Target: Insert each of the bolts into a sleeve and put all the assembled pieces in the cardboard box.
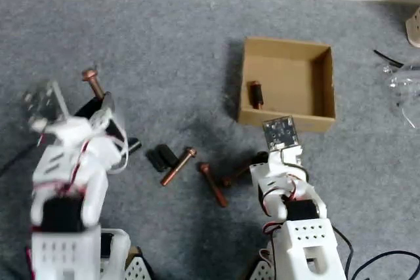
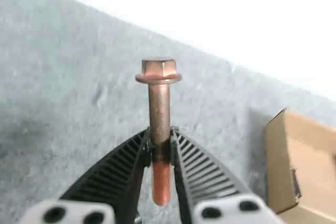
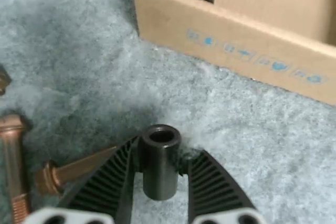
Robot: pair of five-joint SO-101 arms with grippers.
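Copper bolt (image 2: 158, 103) clamped in my left end effector (image 2: 160, 135), shank along the fingers, head outward; my right end effector (image 3: 160, 153) grips a black sleeve (image 3: 159, 174), bore outward.

Both arms are white plastic with black motors (image 1: 59, 213). The left arm (image 1: 65, 181) carries red and white wires (image 1: 79, 162). The right arm (image 1: 295, 227) has a hole-dotted white base block (image 1: 308, 237), with red wiring (image 1: 267, 226) just beside that block and a black cable (image 1: 400, 252) near it. The left gripper (image 2: 160, 140) and right gripper (image 3: 160, 153) have black ribbed fingers (image 2: 118, 174) on white mounts (image 3: 42, 216).
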